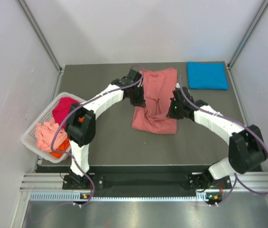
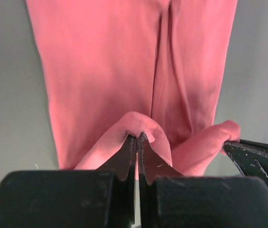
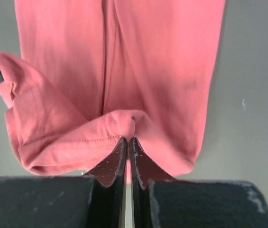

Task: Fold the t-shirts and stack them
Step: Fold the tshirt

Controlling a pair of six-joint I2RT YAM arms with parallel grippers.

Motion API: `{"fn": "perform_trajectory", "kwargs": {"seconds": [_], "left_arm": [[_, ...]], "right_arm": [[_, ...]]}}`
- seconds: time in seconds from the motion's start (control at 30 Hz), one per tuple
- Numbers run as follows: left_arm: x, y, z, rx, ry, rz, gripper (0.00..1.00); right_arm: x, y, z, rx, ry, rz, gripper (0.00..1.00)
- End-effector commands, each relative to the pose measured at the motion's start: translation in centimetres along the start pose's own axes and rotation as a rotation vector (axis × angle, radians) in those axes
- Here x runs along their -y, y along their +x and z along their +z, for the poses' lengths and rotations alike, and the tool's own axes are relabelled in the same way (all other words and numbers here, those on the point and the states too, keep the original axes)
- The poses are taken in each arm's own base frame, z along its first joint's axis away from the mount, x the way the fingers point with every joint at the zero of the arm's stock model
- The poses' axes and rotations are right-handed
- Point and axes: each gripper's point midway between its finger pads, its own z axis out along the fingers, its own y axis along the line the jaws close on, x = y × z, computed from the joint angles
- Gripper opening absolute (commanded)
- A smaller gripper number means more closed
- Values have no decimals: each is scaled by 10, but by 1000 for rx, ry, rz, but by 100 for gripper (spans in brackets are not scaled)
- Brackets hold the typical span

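A salmon-pink t-shirt [image 1: 155, 102] lies long and narrow on the grey table, rumpled at its middle. My left gripper [image 1: 138, 99] is shut on a pinch of its left edge, seen in the left wrist view [image 2: 137, 137] with the cloth [image 2: 100, 71] stretching away. My right gripper [image 1: 174, 107] is shut on its right edge, seen in the right wrist view [image 3: 127, 138] over the same cloth [image 3: 157, 61]. A bright blue t-shirt [image 1: 207, 75] lies folded at the far right. Magenta [image 1: 65, 108], pale pink [image 1: 46, 134] and orange [image 1: 62, 144] t-shirts sit in the basket.
The white slatted basket [image 1: 31, 134] stands tilted at the table's left edge. Metal frame posts rise at the back corners. The other gripper's black fingertip [image 2: 259, 156] shows at the right of the left wrist view.
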Motion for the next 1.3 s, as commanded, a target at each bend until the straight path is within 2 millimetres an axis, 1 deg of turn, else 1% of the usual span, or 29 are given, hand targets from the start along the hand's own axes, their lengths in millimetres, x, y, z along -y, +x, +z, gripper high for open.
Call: {"fn": "perform_trajectory", "kwargs": {"seconds": [0.0, 0.03, 0.07, 0.1, 0.13, 0.17, 0.2, 0.23, 0.27, 0.3, 0.4, 0.43, 0.5, 0.53, 0.57, 0.6, 0.77, 0.8, 0.93, 1.07, 1.27], "left_arm": [[5, -40, -4, 55, 19, 47, 0], [-3, -47, 3, 55, 10, 34, 0], [-4, -53, 5, 57, 15, 28, 0], [-3, -68, 3, 85, 33, 20, 0], [-8, -71, 12, 78, 36, 13, 0], [-9, -75, 15, 78, 44, 8, 0], [-10, -84, 16, 86, 65, -1, 0], [-14, -86, 25, 82, 68, -7, 0], [-15, -90, 27, 85, 73, -9, 0], [-21, -97, 31, 94, 74, -19, 0], [-26, -112, 34, 121, 102, -27, 0], [-30, -116, 37, 133, 106, -35, 0], [-36, -122, 41, 144, 108, -44, 0], [-34, -127, 42, 155, 127, -42, 0], [-36, -129, 43, 157, 135, -45, 0], [-36, -129, 47, 151, 150, -45, 0], [-34, -137, 54, 173, 190, -30, 0], [-36, -136, 58, 166, 186, -32, 0], [-42, -141, 65, 171, 179, -44, 0], [-46, -149, 65, 194, 160, -44, 0], [-51, -151, 71, 190, 145, -48, 0]], "right_arm": [[-12, -46, 5, 51, -64, -31, 0], [-10, -52, 8, 51, -62, -31, 0], [-12, -61, 14, 54, -61, -28, 0], [-7, -69, 17, 55, -59, -19, 0], [-4, -71, 27, 38, -51, -12, 0], [-7, -82, 27, 50, -62, -8, 0], [-3, -88, 31, 40, -69, 4, 0], [-1, -91, 34, 33, -68, 8, 0], [-1, -97, 41, 27, -68, 12, 0], [4, -101, 45, 18, -61, 19, 0], [14, -110, 57, -1, -52, 41, 0], [16, -113, 61, -4, -48, 46, 0], [23, -117, 66, -9, -39, 57, 0], [26, -118, 72, -19, -30, 64, 0], [33, -118, 73, -32, -20, 77, 0], [34, -118, 75, -38, -21, 80, 0], [45, -120, 84, -46, -7, 102, 0], [46, -122, 84, -42, -6, 103, 0], [49, -125, 88, -44, -3, 111, 0], [54, -130, 90, -37, 8, 112, 0], [57, -133, 96, -48, 15, 119, 0]]}}
